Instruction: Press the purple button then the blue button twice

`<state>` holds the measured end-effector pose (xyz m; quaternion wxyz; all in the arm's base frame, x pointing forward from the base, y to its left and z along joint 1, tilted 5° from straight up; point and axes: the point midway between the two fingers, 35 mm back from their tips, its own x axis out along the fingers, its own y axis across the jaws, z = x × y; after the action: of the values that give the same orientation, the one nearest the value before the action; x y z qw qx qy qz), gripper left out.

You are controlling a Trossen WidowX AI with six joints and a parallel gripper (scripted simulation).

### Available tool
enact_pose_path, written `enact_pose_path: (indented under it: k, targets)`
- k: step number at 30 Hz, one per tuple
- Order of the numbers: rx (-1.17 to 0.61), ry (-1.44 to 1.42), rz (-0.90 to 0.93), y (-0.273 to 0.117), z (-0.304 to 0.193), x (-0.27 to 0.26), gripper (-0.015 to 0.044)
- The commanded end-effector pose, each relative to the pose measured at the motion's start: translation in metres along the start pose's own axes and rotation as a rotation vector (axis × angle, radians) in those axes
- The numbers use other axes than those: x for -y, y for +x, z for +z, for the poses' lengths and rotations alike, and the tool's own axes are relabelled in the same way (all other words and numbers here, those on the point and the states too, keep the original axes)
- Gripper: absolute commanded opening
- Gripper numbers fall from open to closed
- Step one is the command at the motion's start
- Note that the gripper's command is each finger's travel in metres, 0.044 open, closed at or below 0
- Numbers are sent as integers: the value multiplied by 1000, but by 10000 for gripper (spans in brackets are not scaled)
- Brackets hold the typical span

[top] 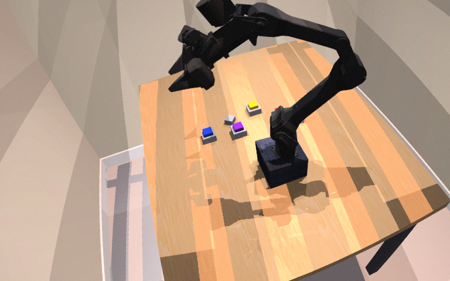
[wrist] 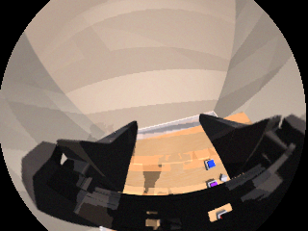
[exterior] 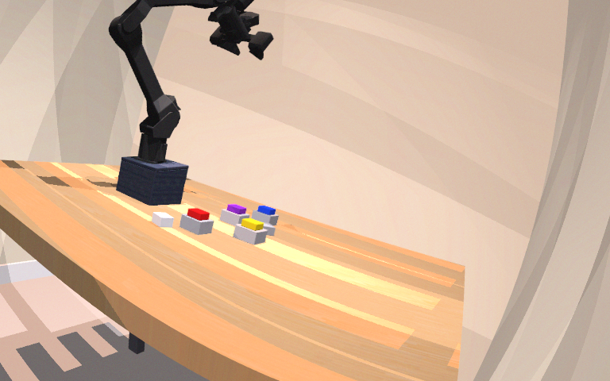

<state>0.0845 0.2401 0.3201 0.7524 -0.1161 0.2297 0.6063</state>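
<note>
We see the hand (top: 169, 81) (exterior: 249, 56) (wrist: 168, 121) spread wide and holding nothing, high in the upper left of the top view — a stance we read as a ready pose, kept above everything so no button or block gets brushed. The purple button (top: 238, 126) (exterior: 236, 209) (wrist: 213, 184) sits near the middle of that frame, the blue button (top: 207, 132) (exterior: 266, 209) (wrist: 210, 164) just to its left; both caps stand proud of their housings. We judge the purple press comes first, and we would want the fingers brought together for a narrow tip. Room is tightest at purple: a pale block (top: 229, 119) (wrist: 223, 177) lies just beside its upper left, and the yellow button (top: 252, 105) (exterior: 252, 224) is near, up and right. Blue has more open tabletop (top: 179, 212) (exterior: 341, 287) (wrist: 154, 168) toward the left edge — so coming down steeply over each cap seems safest.
</note>
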Motion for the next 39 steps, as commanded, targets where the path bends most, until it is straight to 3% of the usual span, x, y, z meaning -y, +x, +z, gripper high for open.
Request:
enact_pose_path:
  k: [1,8,15,19,26,32,39]
  targets:
    - [-10,12,-10,2,-2,3,400]
    - [-325,440,-352,43,-80,110,400]
    - [-641,941,-708,26,-197,193,400]
    - [-810,1214,-879,-1,-263,211,400]
    - [-831,1247,-898,-5,-271,212,400]
    - [-832,1247,-899,20,-324,219,242]
    - [-832,1247,-899,21,-326,219,59]
